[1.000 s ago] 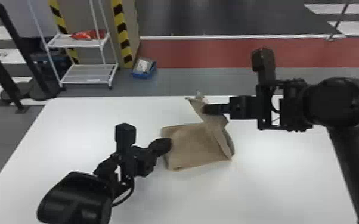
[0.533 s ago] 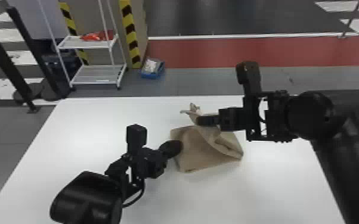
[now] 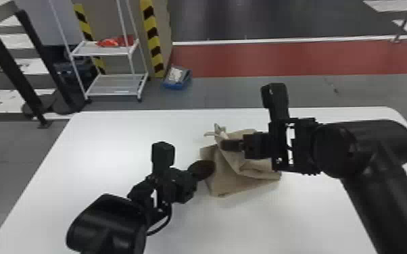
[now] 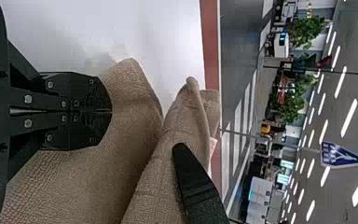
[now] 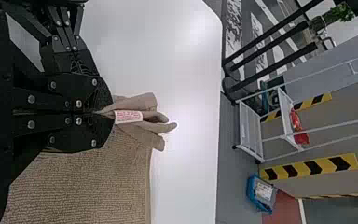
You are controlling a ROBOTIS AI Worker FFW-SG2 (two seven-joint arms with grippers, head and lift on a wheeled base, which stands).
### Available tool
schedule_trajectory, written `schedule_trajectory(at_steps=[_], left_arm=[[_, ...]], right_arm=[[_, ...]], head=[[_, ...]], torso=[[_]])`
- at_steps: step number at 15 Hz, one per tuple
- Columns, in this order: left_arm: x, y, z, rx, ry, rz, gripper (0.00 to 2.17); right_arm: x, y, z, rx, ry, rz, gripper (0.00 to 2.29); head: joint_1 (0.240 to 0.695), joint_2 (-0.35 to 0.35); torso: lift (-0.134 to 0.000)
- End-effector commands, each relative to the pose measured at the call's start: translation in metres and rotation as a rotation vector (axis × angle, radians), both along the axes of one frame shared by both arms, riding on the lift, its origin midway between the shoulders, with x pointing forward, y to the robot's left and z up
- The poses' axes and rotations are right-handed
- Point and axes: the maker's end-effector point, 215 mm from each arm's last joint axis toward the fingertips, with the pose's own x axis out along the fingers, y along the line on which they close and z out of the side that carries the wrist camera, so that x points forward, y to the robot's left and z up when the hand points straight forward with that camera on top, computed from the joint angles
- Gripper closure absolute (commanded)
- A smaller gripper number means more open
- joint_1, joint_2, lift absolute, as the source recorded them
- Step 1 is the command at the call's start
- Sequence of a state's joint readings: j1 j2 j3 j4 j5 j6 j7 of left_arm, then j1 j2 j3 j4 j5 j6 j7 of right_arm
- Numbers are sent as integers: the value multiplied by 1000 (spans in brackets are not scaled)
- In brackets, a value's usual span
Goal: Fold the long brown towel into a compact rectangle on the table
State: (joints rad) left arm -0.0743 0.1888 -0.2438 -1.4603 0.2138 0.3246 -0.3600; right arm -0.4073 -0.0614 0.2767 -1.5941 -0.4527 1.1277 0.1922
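On the table lies the brown towel, folded to a small bundle, its upper layer lifted and bunched. My right gripper is above the towel's far part, shut on a gathered corner; in the right wrist view the right gripper pinches it, with a white label and loose folds sticking out beyond the fingertips. At the towel's left edge is my left gripper. The left wrist view has the left gripper with its fingers together against the towel; whether cloth is pinched between them is hidden.
The white table extends around the towel, its far edge just behind it. On the floor beyond stand a white wire shelf and a blue box.
My right gripper has come lower and nearer with the lifted corner, folding the upper layer over. The left gripper stays at the towel's left edge. The head view has shifted slightly.
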Motion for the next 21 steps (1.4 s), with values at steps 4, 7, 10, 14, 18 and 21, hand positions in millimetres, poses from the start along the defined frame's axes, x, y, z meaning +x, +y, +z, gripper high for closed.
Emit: schedule_trajectory(at_steps=[4,7,10,14,18,21], left_arm=[[4,2,4,2,-9,7,2142],[5,1,3,2,-6,7,2145],[7,3,5,2,-12,13,2142],[6,1,4,2,-8,10,2142],[7,1,6,-7,-12,20,2115],[5,3,4,-10,-7,26,2115]], right_arm=[[-9,7,-14,1,18,16,1123],[-18,8,-20,26,44,16,9],[-38,7,3,157,30,24,46],[-48,-23,19,205,-20,-31,70],[-80,-95,9,149,-22,-111,1585],[-113,-120,-19,148,24,-131,1865]], head=[[695,102],[695,107],[695,110],[695,109],[695,55],[695,14]], torso=[[-119],[-119],[-119],[-119],[-119],[-119]])
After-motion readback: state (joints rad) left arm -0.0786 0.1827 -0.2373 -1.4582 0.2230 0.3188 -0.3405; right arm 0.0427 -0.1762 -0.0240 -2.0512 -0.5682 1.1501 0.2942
